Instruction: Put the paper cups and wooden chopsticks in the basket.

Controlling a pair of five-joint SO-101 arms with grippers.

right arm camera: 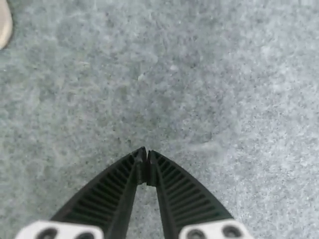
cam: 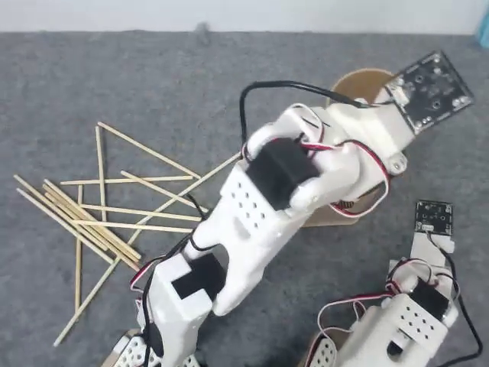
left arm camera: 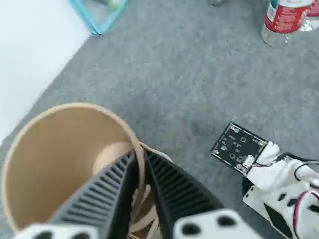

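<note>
Right fingers [right arm camera: 119, 194]: bare bench [right arm camera: 199, 74] ahead and on both sides.
Left fingers [left arm camera: 172, 186]: paper cup [left arm camera: 55, 149] wall between them, its mouth open on one side.
Beyond left fingers: open bench, then a circuit board [left arm camera: 239, 148] and a bottle [left arm camera: 286, 17].

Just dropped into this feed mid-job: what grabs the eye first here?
The left arm stretches diagonally over the grey carpet, its jaws shut on the rim of a brown paper cup at the far right. A loose scatter of wooden chopsticks lies on the left side. The right arm sits at the near right, jaws shut just above the carpet.
</note>
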